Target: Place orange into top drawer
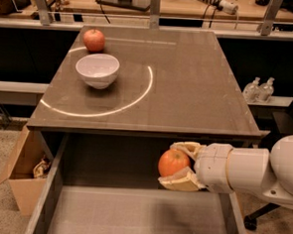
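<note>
The orange (173,163) is round and bright, held between the cream fingers (181,182) of my gripper (179,165). My gripper is shut on it. It reaches in from the right on a white arm, below the tabletop's front edge and above the back right part of the open top drawer (130,215). The drawer is wide, grey-brown and pulled out, with a flat bare bottom and low side walls.
On the grey tabletop (188,91) stand a white bowl (97,70) and a red apple (93,40) at the far left. A brown cardboard box (26,173) sits on the floor to the left of the drawer. Two small bottles (259,88) stand on a shelf at right.
</note>
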